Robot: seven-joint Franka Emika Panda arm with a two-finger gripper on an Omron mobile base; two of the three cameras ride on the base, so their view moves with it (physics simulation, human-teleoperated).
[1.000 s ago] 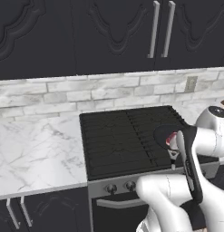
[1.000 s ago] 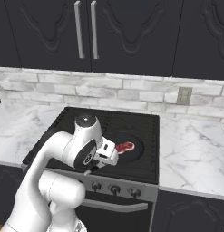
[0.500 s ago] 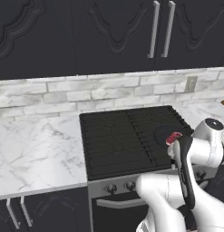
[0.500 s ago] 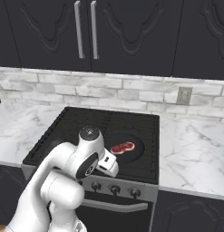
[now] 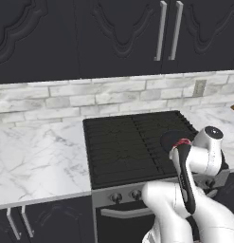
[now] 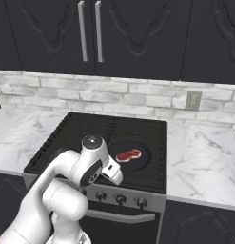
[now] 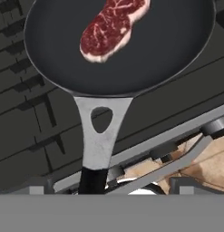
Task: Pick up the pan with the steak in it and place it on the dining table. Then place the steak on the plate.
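The black pan (image 6: 141, 160) sits on the stove's front right burner, and the red marbled steak (image 6: 128, 155) lies flat inside it. In the hand view the pan (image 7: 168, 50) is in the upper half with the steak (image 7: 111, 27) near its top. Its grey handle (image 7: 100, 136) runs straight down toward my hand and ends in a dark grip. My gripper (image 6: 117, 177) hovers at the stove's front edge, just short of that handle. It is open and holds nothing. The dining table and the plate are out of view.
The black stove (image 6: 85, 136) has a row of knobs (image 6: 120, 199) along its front, just under my hand. Marble counters lie to the left (image 5: 38, 161) and to the right (image 6: 204, 162). Dark upper cabinets (image 6: 138, 33) hang above a brick backsplash.
My arm has swung lower and closer to the stove's front edge, bringing the hand down toward the pan's handle. The pan and steak have not moved. The jaws stayed open.
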